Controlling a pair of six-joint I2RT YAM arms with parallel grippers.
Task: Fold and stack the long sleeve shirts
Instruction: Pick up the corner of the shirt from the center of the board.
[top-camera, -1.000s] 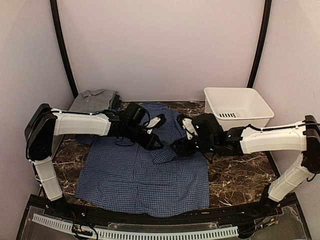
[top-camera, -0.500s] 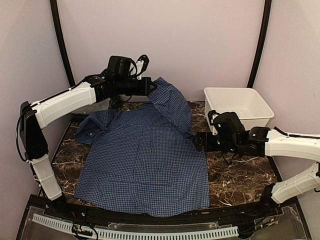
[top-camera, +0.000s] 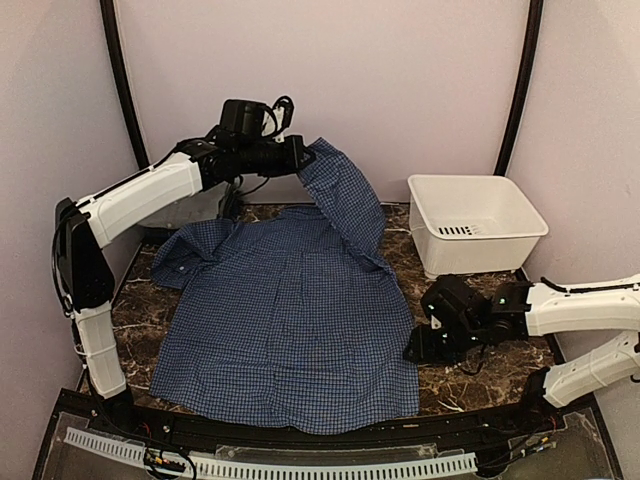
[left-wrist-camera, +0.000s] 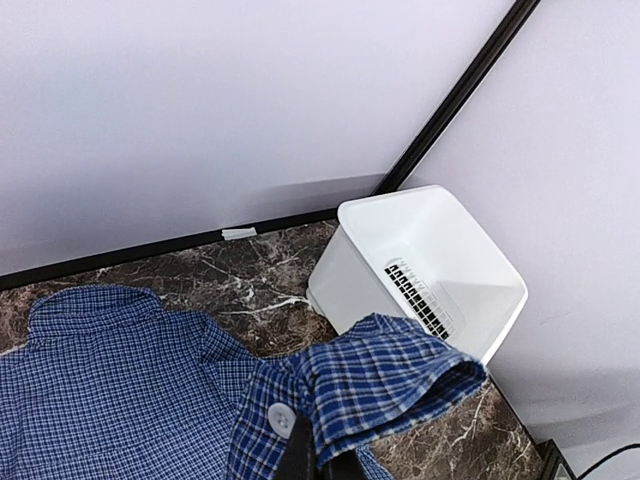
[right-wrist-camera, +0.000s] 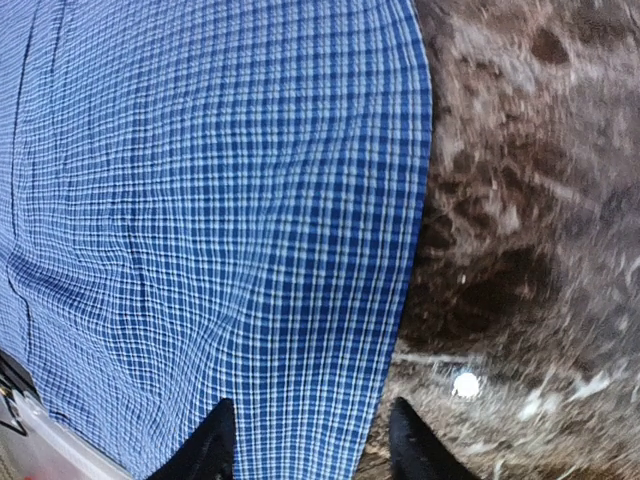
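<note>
The blue checked shirt (top-camera: 285, 320) lies spread flat on the dark marble table. My left gripper (top-camera: 300, 157) is shut on its right sleeve cuff (left-wrist-camera: 400, 375) and holds it high near the back wall, so the sleeve (top-camera: 345, 205) hangs stretched down to the shirt's shoulder. A white button (left-wrist-camera: 282, 418) shows beside the fingers. My right gripper (top-camera: 415, 352) is open and empty, low over the shirt's right side edge (right-wrist-camera: 400, 250), fingertips (right-wrist-camera: 215, 440) straddling that edge. The grey shirt (top-camera: 190, 205) lies at the back left, mostly hidden behind my left arm.
A white plastic tub (top-camera: 475, 222) stands at the back right; it also shows in the left wrist view (left-wrist-camera: 420, 265). Bare marble (top-camera: 480, 360) lies right of the shirt. Black frame posts stand at both back corners.
My left gripper lifted the sleeve cuff from the shirt's middle up toward the back wall. My right gripper drew away from the sleeve, moving down toward the near right edge of the shirt.
</note>
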